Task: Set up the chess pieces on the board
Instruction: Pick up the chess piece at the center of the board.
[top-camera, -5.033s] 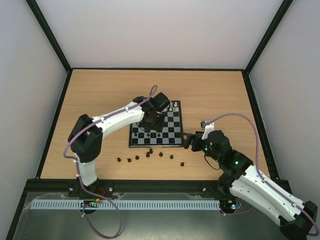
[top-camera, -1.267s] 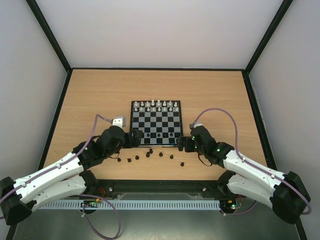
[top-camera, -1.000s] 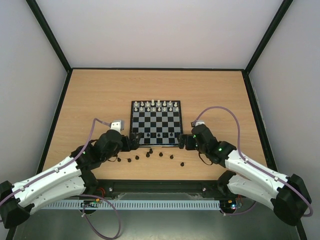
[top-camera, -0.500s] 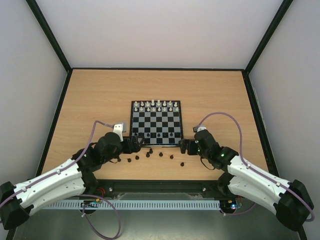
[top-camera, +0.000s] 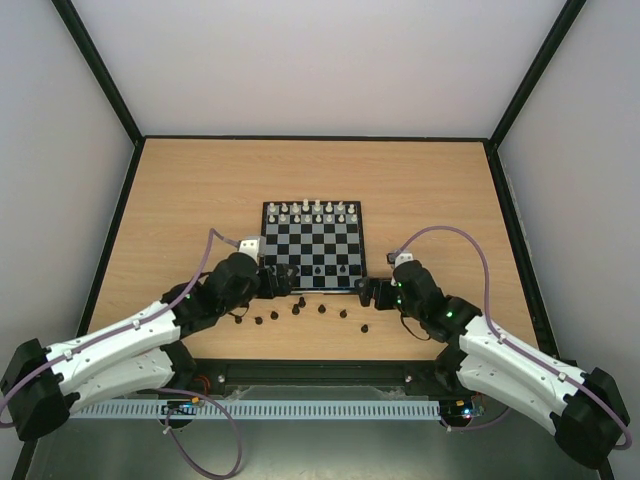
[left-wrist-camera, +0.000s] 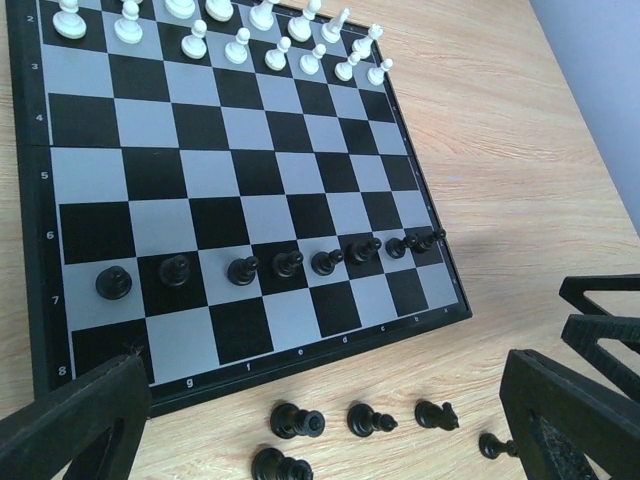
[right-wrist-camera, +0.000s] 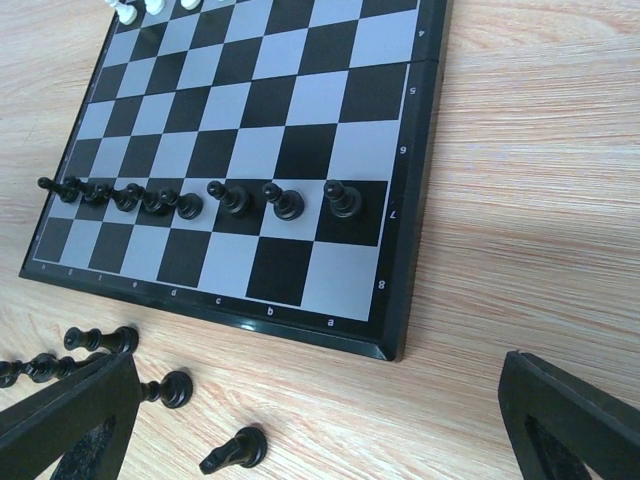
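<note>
1. The small square chessboard with black and silvery checkered squares (top-camera: 312, 246) is seen at the centre of the top view, laid on a light wooden table (top-camera: 200, 200).
2. The left gripper (top-camera: 284, 281) is held spread wide and empty at the chessboard's lower-left corner.
3. The right gripper (top-camera: 366, 292) is likewise spread and empty, just off the lower-right corner.
4. Tiny black pawns (left-wrist-camera: 243, 270) are stood in one row near the lower edge; white pieces (top-camera: 312, 210) line the upper edge.
5. Loose black pieces (top-camera: 298, 310) are scattered on the table below the chessboard, between the two claws, some lying on their sides.
</note>
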